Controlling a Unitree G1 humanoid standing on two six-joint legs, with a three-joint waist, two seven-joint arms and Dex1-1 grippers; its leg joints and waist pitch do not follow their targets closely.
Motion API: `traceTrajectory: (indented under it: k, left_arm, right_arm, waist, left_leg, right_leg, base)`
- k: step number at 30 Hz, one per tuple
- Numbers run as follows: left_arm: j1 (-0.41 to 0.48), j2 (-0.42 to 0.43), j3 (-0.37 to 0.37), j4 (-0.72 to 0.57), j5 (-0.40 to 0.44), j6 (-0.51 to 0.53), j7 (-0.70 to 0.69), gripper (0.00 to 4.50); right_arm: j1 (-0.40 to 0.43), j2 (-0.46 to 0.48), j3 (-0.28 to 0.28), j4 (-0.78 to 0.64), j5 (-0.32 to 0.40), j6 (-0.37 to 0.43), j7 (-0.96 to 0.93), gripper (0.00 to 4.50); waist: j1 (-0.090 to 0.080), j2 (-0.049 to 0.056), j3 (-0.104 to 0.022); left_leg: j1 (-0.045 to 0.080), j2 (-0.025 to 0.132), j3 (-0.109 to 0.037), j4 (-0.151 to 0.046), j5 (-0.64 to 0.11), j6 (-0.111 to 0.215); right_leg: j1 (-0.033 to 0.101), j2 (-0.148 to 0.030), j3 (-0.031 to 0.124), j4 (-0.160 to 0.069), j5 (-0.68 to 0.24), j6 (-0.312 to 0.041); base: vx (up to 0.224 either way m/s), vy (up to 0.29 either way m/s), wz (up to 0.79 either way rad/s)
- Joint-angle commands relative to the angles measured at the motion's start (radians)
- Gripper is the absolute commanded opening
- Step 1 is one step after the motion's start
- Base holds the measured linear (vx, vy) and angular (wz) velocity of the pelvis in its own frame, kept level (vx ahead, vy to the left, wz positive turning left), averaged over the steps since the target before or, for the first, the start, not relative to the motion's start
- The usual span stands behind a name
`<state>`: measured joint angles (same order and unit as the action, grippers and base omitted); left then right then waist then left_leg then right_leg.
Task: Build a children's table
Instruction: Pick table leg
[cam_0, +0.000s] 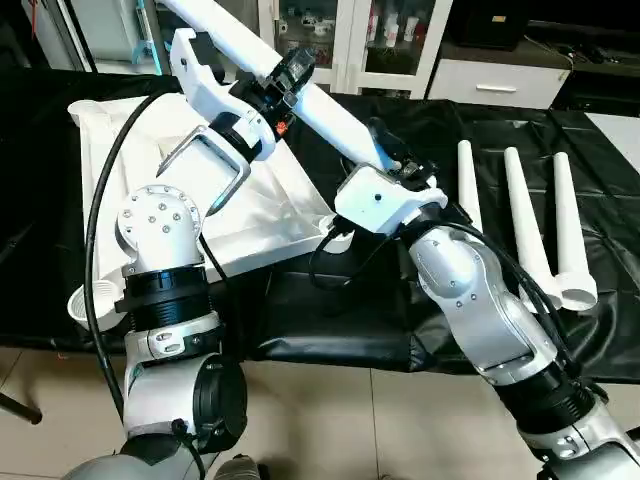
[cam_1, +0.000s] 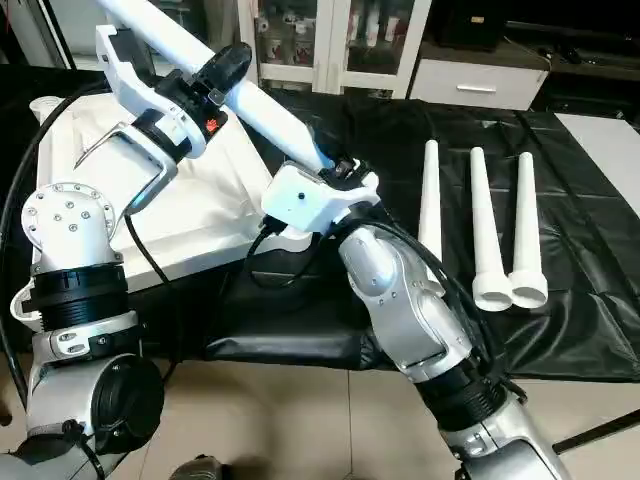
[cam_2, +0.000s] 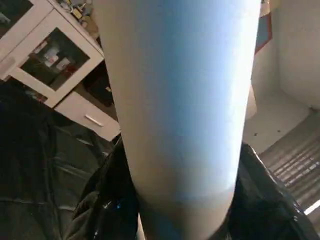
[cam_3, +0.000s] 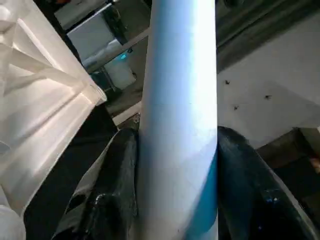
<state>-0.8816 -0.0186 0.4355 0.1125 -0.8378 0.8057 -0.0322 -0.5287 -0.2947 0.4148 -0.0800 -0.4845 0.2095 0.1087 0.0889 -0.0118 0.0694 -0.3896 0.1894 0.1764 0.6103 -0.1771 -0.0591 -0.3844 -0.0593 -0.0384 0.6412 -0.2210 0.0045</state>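
Risk: both grippers clamp one leg (cam_0: 330, 115), held slanted in the air above the tabletop (cam_0: 270, 215), so any mismatch between the arms could twist it or make it slip through the fingers, and a skewed entry would jam it in a corner socket. Left gripper (cam_0: 290, 78) grips it higher up, right gripper (cam_0: 395, 165) lower down. Leg: long white tapered tube, smooth. Tabletop lies underside up on the black table (cam_0: 590, 160); three spare legs (cam_0: 520, 215) lie side by side to its right.
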Motion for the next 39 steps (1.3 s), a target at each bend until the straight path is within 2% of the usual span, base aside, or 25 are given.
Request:
traceTrajectory:
  k: [1,2,4,6,7,8,9,10,11,12,13,16,18,21,22,23,24,25,26,27,29,32,33,35,39]
  left_arm:
    - [-0.025,0.019,-0.009,0.013,0.024,-0.012,0.018,1.88]
    - [-0.026,0.024,-0.014,0.017,0.028,-0.017,0.015,1.87]
    - [-0.024,0.041,-0.034,0.023,0.051,-0.028,-0.007,1.86]
    - [-0.024,0.045,-0.039,0.025,0.057,-0.03,-0.012,1.83]
    - [-0.025,0.057,-0.046,0.034,0.065,-0.035,-0.026,1.83]
    - [-0.025,0.059,-0.047,0.035,0.067,-0.035,-0.028,1.81]
    - [-0.029,0.076,-0.06,0.046,0.079,-0.038,-0.049,1.81]
    - [-0.038,0.114,-0.086,0.066,0.091,-0.028,-0.106,1.81]
    - [-0.041,0.127,-0.095,0.07,0.093,-0.022,-0.124,1.8]
    - [-0.041,0.127,-0.095,0.07,0.093,-0.022,-0.124,1.8]
    - [-0.043,0.149,-0.123,0.074,0.101,-0.013,-0.162,1.8]
    - [-0.038,0.211,-0.217,0.066,0.112,0.042,-0.282,1.79]
    - [-0.036,0.23,-0.248,0.055,0.114,0.056,-0.321,1.79]
    - [-0.044,0.264,-0.305,0.037,0.115,0.08,-0.404,1.79]
    - [-0.051,0.271,-0.323,0.037,0.113,0.085,-0.432,1.79]
    - [-0.056,0.279,-0.344,0.031,0.111,0.089,-0.467,1.79]
    - [-0.057,0.281,-0.348,0.03,0.111,0.09,-0.473,1.79]
    - [-0.06,0.288,-0.364,0.026,0.111,0.091,-0.498,1.79]
    - [-0.062,0.302,-0.393,0.01,0.111,0.096,-0.535,1.79]
    - [-0.066,0.308,-0.415,0.002,0.115,0.099,-0.56,1.79]
    - [-0.078,0.307,-0.434,0.003,0.12,0.1,-0.584,1.79]
    - [-0.088,0.311,-0.456,0.009,0.126,0.094,-0.622,1.79]
    - [-0.089,0.314,-0.467,0.006,0.13,0.092,-0.639,1.79]
    - [-0.088,0.319,-0.487,-0.007,0.13,0.091,-0.671,1.79]
    - [-0.091,0.322,-0.506,-0.016,0.132,0.09,-0.697,1.79]
  right_arm:
    - [0.0,0.002,-0.031,-0.009,0.018,-0.01,0.012,2.55]
    - [0.007,0.01,-0.04,-0.012,0.032,-0.01,0.012,2.64]
    - [0.021,0.057,-0.091,-0.038,0.153,0.01,0.057,2.75]
    - [0.024,0.07,-0.105,-0.045,0.187,0.016,0.07,3.02]
    - [0.023,0.095,-0.142,-0.074,0.276,0.053,0.118,3.08]
    - [0.022,0.097,-0.147,-0.077,0.286,0.058,0.124,3.2]
    - [0.015,0.113,-0.185,-0.103,0.37,0.109,0.175,3.32]
    - [-0.003,0.114,-0.25,-0.148,0.545,0.226,0.313,3.39]
    - [-0.009,0.105,-0.265,-0.157,0.588,0.254,0.355,3.51]
    - [-0.009,0.105,-0.265,-0.157,0.588,0.254,0.355,3.62]
    - [-0.018,0.08,-0.281,-0.16,0.636,0.285,0.41,3.62]
    - [-0.082,0.032,-0.379,-0.104,0.741,0.414,0.492,3.86]
    - [-0.107,0.005,-0.404,-0.071,0.759,0.46,0.523,3.92]
    - [-0.146,-0.092,-0.436,-0.001,0.833,0.549,0.647,3.92]
    - [-0.154,-0.121,-0.448,0.021,0.867,0.57,0.691,3.92]
    - [-0.162,-0.146,-0.452,0.046,0.891,0.593,0.731,3.92]
    - [-0.162,-0.151,-0.452,0.049,0.894,0.596,0.738,3.92]
    - [-0.166,-0.171,-0.449,0.064,0.909,0.606,0.768,3.92]
    - [-0.17,-0.19,-0.445,0.083,0.927,0.62,0.802,3.92]
    - [-0.173,-0.208,-0.439,0.097,0.948,0.64,0.842,3.92]
    - [-0.162,-0.241,-0.413,0.101,0.97,0.656,0.918,3.92]
    - [-0.156,-0.269,-0.375,0.104,0.972,0.666,0.984,3.92]
    - [-0.159,-0.273,-0.362,0.111,0.972,0.666,0.995,3.92]
    - [-0.167,-0.274,-0.341,0.124,0.973,0.671,1.007,3.92]
    - [-0.174,-0.279,-0.311,0.132,0.97,0.665,1.033,3.92]
  waist:
    - [-0.004,0.016,-0.082]
    - [-0.004,0.018,-0.082]
    - [-0.006,0.018,-0.083]
    - [-0.006,0.021,-0.084]
    - [-0.006,0.021,-0.084]
    - [-0.006,0.022,-0.083]
    - [-0.007,0.025,-0.083]
    - [-0.005,0.026,-0.085]
    - [-0.001,0.027,-0.085]
    - [-0.003,0.027,-0.083]
    - [0.0,0.03,-0.084]
    - [0.004,0.03,-0.084]
    - [0.003,0.03,-0.086]
    - [0.007,0.029,-0.08]
    - [0.007,0.016,-0.084]
    - [0.008,0.018,-0.084]
    - [0.009,0.013,-0.084]
    - [0.008,0.015,-0.084]
    - [0.008,0.011,-0.085]
    - [0.007,-0.005,-0.085]
    - [0.011,0.004,-0.084]
    - [0.011,0.002,-0.083]
    - [0.01,-0.012,-0.082]
    - [0.012,-0.004,-0.079]
    - [0.012,-0.004,-0.079]
  left_leg:
    - [0.029,0.026,-0.016,-0.061,-0.12,-0.043]
    - [0.029,0.026,-0.017,-0.062,-0.121,-0.044]
    - [0.029,0.026,-0.016,-0.061,-0.13,-0.033]
    - [0.031,0.029,-0.019,-0.063,-0.129,-0.029]
    - [0.031,0.029,-0.018,-0.063,-0.121,-0.033]
    - [0.031,0.028,-0.017,-0.063,-0.126,-0.028]
    - [0.032,0.027,-0.017,-0.064,-0.135,-0.022]
    - [0.034,0.029,-0.019,-0.065,-0.147,-0.013]
    - [0.035,0.032,-0.021,-0.066,-0.148,-0.01]
    - [0.034,0.032,-0.021,-0.067,-0.144,-0.012]
    - [0.032,0.034,-0.021,-0.066,-0.129,-0.025]
    - [0.033,0.032,-0.018,-0.065,-0.126,-0.039]
    - [0.032,0.03,-0.019,-0.066,-0.129,-0.044]
    - [0.03,0.03,-0.014,-0.065,-0.141,-0.061]
    - [0.029,0.03,-0.014,-0.064,-0.13,-0.051]
    - [0.028,0.028,-0.014,-0.063,-0.125,-0.044]
    - [0.027,0.029,-0.014,-0.062,-0.114,-0.032]
    - [0.026,0.03,-0.013,-0.062,-0.108,-0.029]
    - [0.027,0.03,-0.012,-0.06,-0.1,-0.022]
    - [0.024,0.031,-0.01,-0.06,-0.086,-0.009]
    - [0.024,0.033,-0.01,-0.057,-0.074,0.005]
    - [0.023,0.033,-0.01,-0.056,-0.08,0.014]
    - [0.025,0.034,-0.007,-0.057,-0.085,0.017]
    - [0.024,0.035,-0.009,-0.058,-0.091,0.012]
    - [0.026,0.036,-0.009,-0.059,-0.103,-0.003]
  right_leg:
    - [0.051,-0.058,0.042,-0.056,0.151,-0.186]
    - [0.051,-0.058,0.042,-0.056,0.147,-0.186]
    - [0.05,-0.059,0.043,-0.055,0.149,-0.185]
    - [0.051,-0.059,0.041,-0.055,0.156,-0.19]
    - [0.05,-0.058,0.04,-0.054,0.165,-0.194]
    - [0.05,-0.058,0.041,-0.055,0.167,-0.194]
    - [0.049,-0.056,0.04,-0.057,0.161,-0.195]
    - [0.051,-0.058,0.04,-0.055,0.154,-0.197]
    - [0.051,-0.06,0.04,-0.055,0.153,-0.2]
    - [0.05,-0.059,0.039,-0.055,0.156,-0.205]
    - [0.049,-0.062,0.038,-0.054,0.164,-0.214]
    - [0.049,-0.063,0.039,-0.054,0.15,-0.227]
    - [0.052,-0.064,0.038,-0.053,0.133,-0.236]
    - [0.051,-0.066,0.041,-0.058,0.093,-0.246]
    - [0.057,-0.066,0.04,-0.058,0.105,-0.248]
    - [0.058,-0.067,0.04,-0.056,0.108,-0.252]
    - [0.059,-0.069,0.04,-0.057,0.102,-0.258]
    - [0.058,-0.07,0.04,-0.057,0.102,-0.26]
    - [0.057,-0.07,0.04,-0.058,0.1,-0.266]
    - [0.06,-0.07,0.039,-0.058,0.106,-0.271]
    - [0.057,-0.072,0.04,-0.056,0.096,-0.277]
    - [0.056,-0.073,0.039,-0.058,0.068,-0.279]
    - [0.056,-0.073,0.04,-0.062,0.046,-0.279]
    - [0.052,-0.075,0.039,-0.063,0.005,-0.276]
    - [0.05,-0.075,0.039,-0.064,-0.025,-0.268]
  base:
    - [0.0,0.0,0.0]
    - [0.0,0.0,0.0]
    - [0.0,0.0,0.0]
    - [0.0,0.0,0.0]
    - [0.0,0.0,0.0]
    - [0.0,0.0,0.0]
    - [0.0,0.0,0.0]
    - [0.0,0.0,0.0]
    - [0.0,0.0,0.0]
    - [0.0,0.0,0.0]
    - [0.0,0.0,0.0]
    - [0.0,0.0,0.0]
    - [0.0,0.0,0.0]
    - [0.0,0.0,0.0]
    - [0.0,0.0,0.0]
    - [0.0,0.0,0.0]
    - [0.0,0.0,0.0]
    - [0.0,0.0,0.0]
    - [0.0,0.0,0.0]
    - [0.0,0.0,0.0]
    - [0.0,0.0,0.0]
    - [0.0,0.0,0.0]
    - [0.0,0.0,0.0]
    - [0.0,0.0,0.0]
    - [0.0,0.0,0.0]
